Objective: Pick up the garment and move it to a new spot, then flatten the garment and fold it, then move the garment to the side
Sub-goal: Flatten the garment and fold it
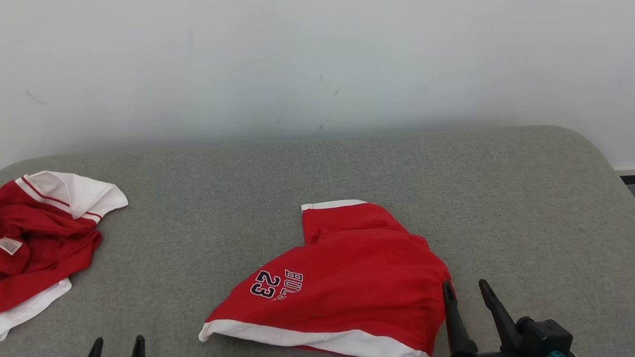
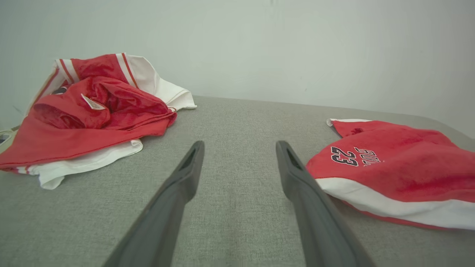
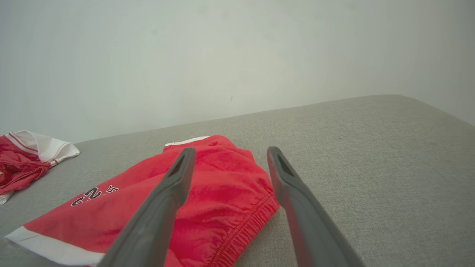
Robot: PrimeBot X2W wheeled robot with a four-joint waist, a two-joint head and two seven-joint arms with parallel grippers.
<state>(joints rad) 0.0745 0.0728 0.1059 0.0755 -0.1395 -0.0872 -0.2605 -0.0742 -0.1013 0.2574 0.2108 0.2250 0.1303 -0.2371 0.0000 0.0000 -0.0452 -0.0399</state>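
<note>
**Red shorts lie rumpled at mid-table, both jaws empty**

A pair of red shorts (image 1: 356, 285) with white hems and a "23" print rests on the near middle of the grey cloth-covered table (image 1: 507, 195), loosely bunched, the elastic waistband towards the robot's right. The right gripper (image 1: 465, 285) hovers just beside that waistband edge, jaws spread wide and holding nothing. In the right wrist view its two dark fingers frame the waistband corner without touching the cloth. The left gripper (image 1: 118, 341) sits low at the near edge, jaws likewise wide apart and empty, well apart from the shorts.

A crumpled red-and-white jersey (image 1: 35, 237) is heaped at the far left of the table.

If the shorts are the garment in question, they appear rumpled and bunched, not yet flattened or folded. What seems left is the pick-up and move to a new spot, the flattening, the fold, and the carry to the side. Nothing is gripped for the first move yet.
</note>
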